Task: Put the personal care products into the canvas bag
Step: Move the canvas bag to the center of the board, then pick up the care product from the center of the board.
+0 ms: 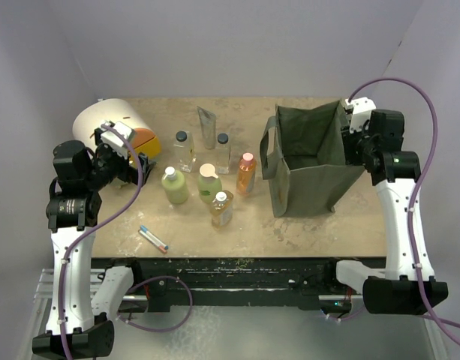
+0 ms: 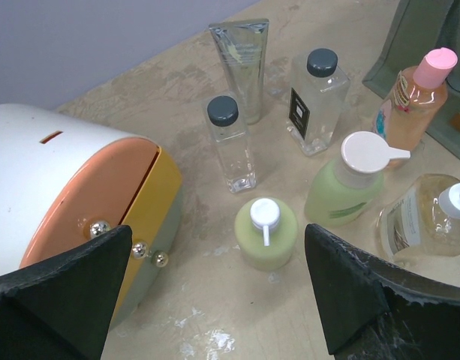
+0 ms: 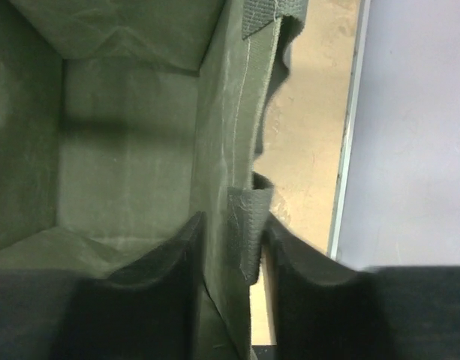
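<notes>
The bottles (image 1: 209,182) stand between the domed box (image 1: 102,120) and the canvas bag (image 1: 308,178).

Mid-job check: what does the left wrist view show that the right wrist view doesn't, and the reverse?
Left wrist only: the open left gripper above the products on the table: two clear bottles, silver tube, two pale green bottles, orange bottle, amber bottle, plus the domed box.

Right wrist only: the inside of the canvas bag, no products visible there, and the right gripper partly open astride its wall.

Both: the tabletop, and the bag, which the left wrist view catches only as an olive edge at top right.
</notes>
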Motion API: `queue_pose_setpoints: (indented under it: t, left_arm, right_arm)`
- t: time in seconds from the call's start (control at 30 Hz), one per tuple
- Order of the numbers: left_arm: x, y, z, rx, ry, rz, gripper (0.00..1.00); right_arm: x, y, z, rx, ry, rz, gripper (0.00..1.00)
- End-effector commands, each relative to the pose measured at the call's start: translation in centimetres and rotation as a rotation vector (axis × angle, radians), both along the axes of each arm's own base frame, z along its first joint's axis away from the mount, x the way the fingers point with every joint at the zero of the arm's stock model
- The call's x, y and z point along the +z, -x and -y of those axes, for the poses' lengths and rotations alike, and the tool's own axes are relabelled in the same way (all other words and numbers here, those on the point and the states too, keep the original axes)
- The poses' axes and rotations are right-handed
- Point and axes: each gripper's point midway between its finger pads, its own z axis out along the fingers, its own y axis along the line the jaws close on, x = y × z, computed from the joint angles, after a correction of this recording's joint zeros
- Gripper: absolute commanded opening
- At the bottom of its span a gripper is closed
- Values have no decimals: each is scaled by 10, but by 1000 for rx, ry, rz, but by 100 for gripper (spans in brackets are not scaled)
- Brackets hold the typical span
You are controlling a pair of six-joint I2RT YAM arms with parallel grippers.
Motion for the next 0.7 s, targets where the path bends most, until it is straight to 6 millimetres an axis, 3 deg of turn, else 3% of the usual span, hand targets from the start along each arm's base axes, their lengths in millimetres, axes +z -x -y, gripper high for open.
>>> queue_pose_setpoints:
  t: [0.0,0.03,0.07,0.3,0.5,0.67]
  left_arm:
    - [9,0,2,-26,-7,39,99]
    - [9,0,2,-25,-7,39,99]
    - [9,0,2,-25,-9,39,99]
    - [8,-3,-4,16,-11,40,99]
    - [1,-9,-19,121,-9,26,99]
    - [-1,-13,-28,174,-17,22,99]
  right_arm:
    - [18,-5,21,-55,105,47,53]
    - [28,-9,23,-48,130,79,65]
    - [36,-10,22,-31,134,101,69]
    - [97,-8,-20,191,56,271,74]
    - [125,-13,-78,413,-58,338,75]
    - [130,-25,-142,601,-106,348,77]
